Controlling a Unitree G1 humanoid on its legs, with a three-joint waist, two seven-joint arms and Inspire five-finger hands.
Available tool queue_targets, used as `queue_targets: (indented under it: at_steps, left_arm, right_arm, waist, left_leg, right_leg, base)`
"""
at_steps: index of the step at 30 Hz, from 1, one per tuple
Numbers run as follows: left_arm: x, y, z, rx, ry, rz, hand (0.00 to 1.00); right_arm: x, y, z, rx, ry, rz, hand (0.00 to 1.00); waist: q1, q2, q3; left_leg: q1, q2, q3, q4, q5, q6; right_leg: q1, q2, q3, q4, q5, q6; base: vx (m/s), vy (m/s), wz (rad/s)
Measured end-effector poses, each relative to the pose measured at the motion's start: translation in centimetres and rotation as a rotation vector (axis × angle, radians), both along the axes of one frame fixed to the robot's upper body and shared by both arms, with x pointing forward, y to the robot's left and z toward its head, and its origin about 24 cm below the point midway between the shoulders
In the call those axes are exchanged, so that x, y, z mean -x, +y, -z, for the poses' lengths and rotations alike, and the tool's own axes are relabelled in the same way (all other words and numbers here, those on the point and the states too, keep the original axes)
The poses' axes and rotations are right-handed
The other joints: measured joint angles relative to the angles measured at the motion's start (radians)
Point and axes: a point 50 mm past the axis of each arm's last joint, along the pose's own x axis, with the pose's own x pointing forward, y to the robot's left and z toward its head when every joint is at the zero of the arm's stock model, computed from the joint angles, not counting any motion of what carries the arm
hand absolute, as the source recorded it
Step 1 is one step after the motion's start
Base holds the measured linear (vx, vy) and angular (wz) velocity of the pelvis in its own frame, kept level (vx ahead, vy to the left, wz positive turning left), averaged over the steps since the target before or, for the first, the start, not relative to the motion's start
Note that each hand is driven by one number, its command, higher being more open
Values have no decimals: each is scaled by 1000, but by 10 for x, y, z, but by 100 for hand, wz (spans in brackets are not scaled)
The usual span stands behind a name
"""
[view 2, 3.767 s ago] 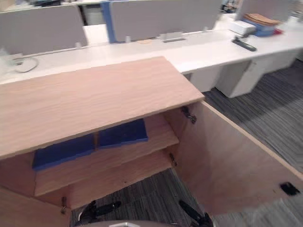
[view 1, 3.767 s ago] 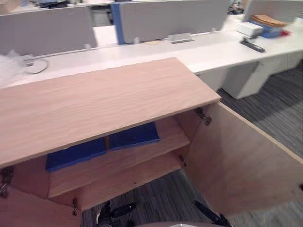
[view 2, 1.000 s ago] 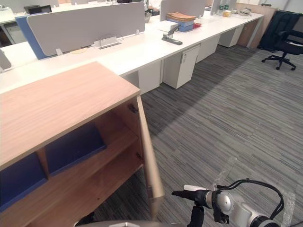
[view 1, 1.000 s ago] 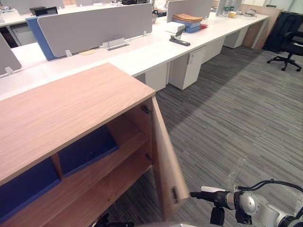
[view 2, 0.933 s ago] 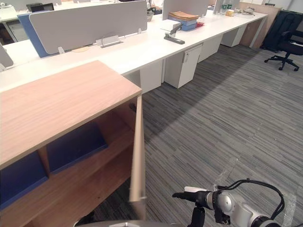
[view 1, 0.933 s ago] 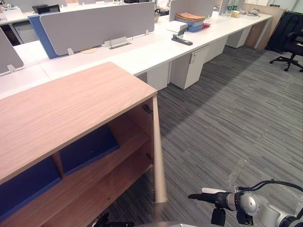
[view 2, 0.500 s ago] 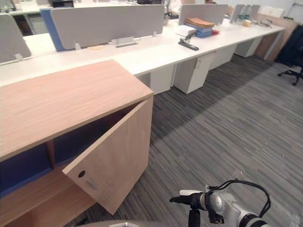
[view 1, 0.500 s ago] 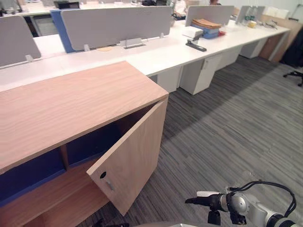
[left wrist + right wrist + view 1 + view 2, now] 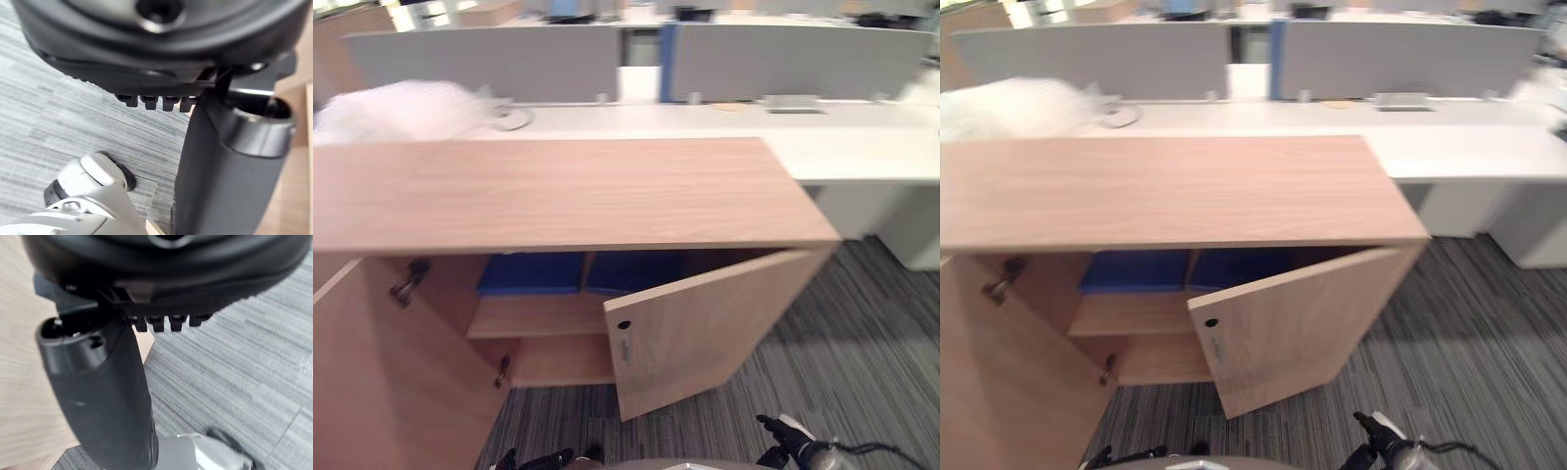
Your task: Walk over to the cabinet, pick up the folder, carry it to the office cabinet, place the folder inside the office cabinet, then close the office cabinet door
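Though still ajar, door [image 9: 705, 328] nearer closed.

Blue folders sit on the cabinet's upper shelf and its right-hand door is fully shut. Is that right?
Not quite. The right-hand door is only partly swung in and stands ajar, as the left eye view shows. The blue folders do sit on the upper shelf of the cabinet.
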Motion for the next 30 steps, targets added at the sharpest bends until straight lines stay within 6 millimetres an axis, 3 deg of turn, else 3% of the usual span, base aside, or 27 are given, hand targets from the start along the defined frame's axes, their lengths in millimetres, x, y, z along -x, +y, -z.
queue_targets:
  at_steps: [1,2,4,5,6,9,11,12,13,14,15,16,19,21,23,25,28,30]
  left_arm:
    - [-2,1,-1,-1,-9,-2,100]
    - [-9,-4,-1,17,-32,-22,100]
    - [-7,-9,1,35,-33,-50,100]
    - [-5,-11,1,37,-30,-75,100]
    - [-1,-11,1,35,-26,-90,100]
    - [7,-1,-2,13,-30,-129,100]
    - [3,2,-4,6,-56,-139,100]
    - [-1,-5,-3,28,-65,-151,100]
    - [1,-5,-2,37,-70,-198,100]
    - [0,-4,-2,40,-72,-211,100]
    - [-1,-4,-2,44,-82,-226,100]
    - [-1,-6,-2,51,-85,-234,100]
    - [8,-7,1,57,-58,-259,100]
    - [10,-10,3,68,-43,-269,100]
    - [16,-12,5,85,-23,-293,100]
    - [20,-11,5,92,-22,-317,100]
    - [33,-11,6,91,16,-287,100]
    - [33,-9,6,93,16,-262,100]
  right_arm:
    - [5,9,4,-28,9,54,100]
    - [20,15,10,-46,45,164,100]
    - [29,13,12,-47,52,275,100]
    - [32,12,12,-50,42,342,100]
    - [34,15,13,-53,44,362,100]
    - [37,30,16,-93,38,410,100]
    - [34,34,15,-111,7,444,100]
    - [29,27,12,-113,-33,475,100]
    - [19,26,9,-119,-84,478,100]
    - [18,27,9,-122,-92,491,100]
    - [24,28,10,-132,-86,536,100]
    - [31,25,11,-128,-80,592,100]
    - [43,23,12,-130,-66,682,100]
    - [48,21,13,-137,-62,745,100]
    - [57,20,15,-153,-57,863,100]
    - [60,26,17,-174,-53,929,100]
    - [63,31,18,-189,-44,953,100]
    - [63,32,18,-195,-43,958,100]
  waist:
    - [0,-15,14]
    - [-3,-1,21]
    - [5,19,21]
    - [4,35,24]
    - [14,35,26]
    - [28,-9,38]
    - [30,-14,40]
    - [37,18,51]
    - [39,6,52]
    - [20,14,53]
    - [19,7,52]
    - [16,14,57]
    - [-5,21,57]
    - [-13,21,57]
    - [-33,28,55]
    - [-25,7,52]
    - [-28,0,39]
    - [-27,-2,37]
  left_leg:
    - [-7,-19,-43,-12,3,-3]
    - [-30,-27,-103,-9,16,-30]
    - [-53,-38,-86,55,12,-47]
    - [-69,-24,-62,56,3,-68]
    - [-76,-7,-61,48,13,-89]
    - [-60,19,-60,39,19,-90]
    - [-64,57,-48,51,24,-83]
    - [-69,96,-6,69,28,-79]
    - [-89,84,100,97,38,-64]
    - [-95,94,143,104,39,-45]
    - [-123,110,305,200,-25,34]
    - [-150,117,427,375,-109,41]
    - [-109,143,610,518,-185,28]
    - [-58,152,701,482,-215,32]
    - [34,135,768,278,-208,20]
    - [102,63,753,111,-109,42]
    - [212,-1,720,-136,11,66]
    - [209,-14,705,-146,15,69]
  right_leg:
    - [3,5,52,-63,-10,25]
    - [31,2,-41,-89,-24,11]
    - [46,3,-97,-114,-21,3]
    - [57,21,-146,-143,-9,-5]
    - [61,38,-159,-159,-1,-8]
    - [123,82,-193,-209,31,-4]
    - [101,127,-195,-133,56,27]
    - [37,137,-185,-44,16,-9]
    - [52,101,-205,-215,77,-36]
    - [87,111,-229,-244,97,-46]
    - [96,96,-278,-269,112,-60]
    - [121,89,-320,-274,112,-59]
    - [175,69,-439,-305,112,-59]
    - [184,47,-515,-318,112,-59]
    - [190,17,-613,-321,114,-54]
    - [197,-27,-640,-321,128,-25]
    - [210,-54,-647,-334,144,2]
    - [213,-63,-650,-340,155,20]
  base:
    - [-318,-428,254]
    - [-233,-275,202]
    - [-96,-217,138]
    - [10,-174,90]
    - [52,-209,75]
    - [130,-231,52]
    - [108,-192,41]
    - [10,-72,0]
    - [-57,-8,16]
    - [-116,31,52]
    - [-65,-20,95]
    - [-11,-50,91]
    - [10,-46,115]
    - [17,-25,126]
    - [61,49,145]
    - [46,88,82]
    - [96,110,46]
    - [26,68,24]
